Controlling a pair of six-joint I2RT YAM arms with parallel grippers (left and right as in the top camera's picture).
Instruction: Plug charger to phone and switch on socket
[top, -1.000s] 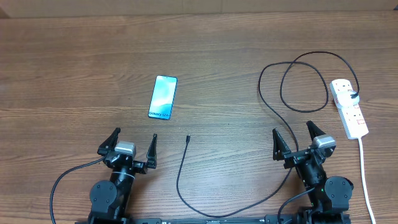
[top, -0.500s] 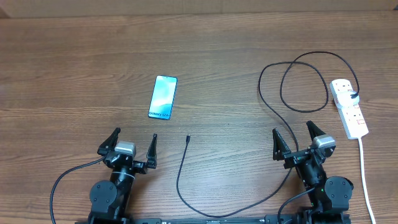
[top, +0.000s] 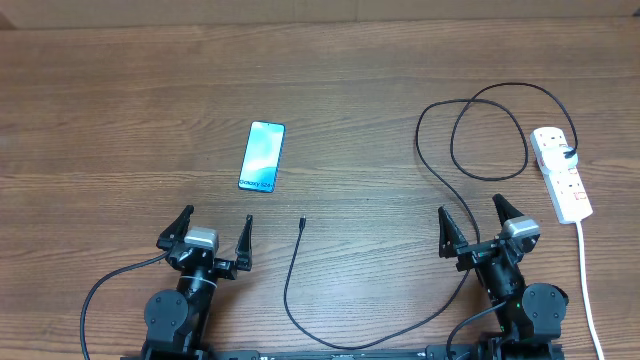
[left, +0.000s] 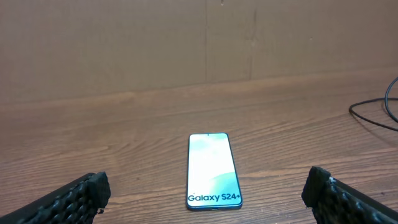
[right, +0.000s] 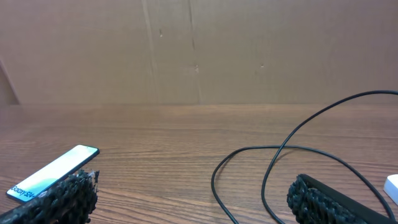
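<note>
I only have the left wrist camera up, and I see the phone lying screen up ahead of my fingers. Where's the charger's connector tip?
Observer: The connector tip lies loose on the table, just to the right of the left gripper. It is nearer the arms than the phone and does not touch it.
Operator: Is the other end plugged in?
Observer: Yes, the black plug sits in the socket, at the table's far right.
Operator: And the right gripper?
Observer: The right gripper is open and holds nothing.
</note>
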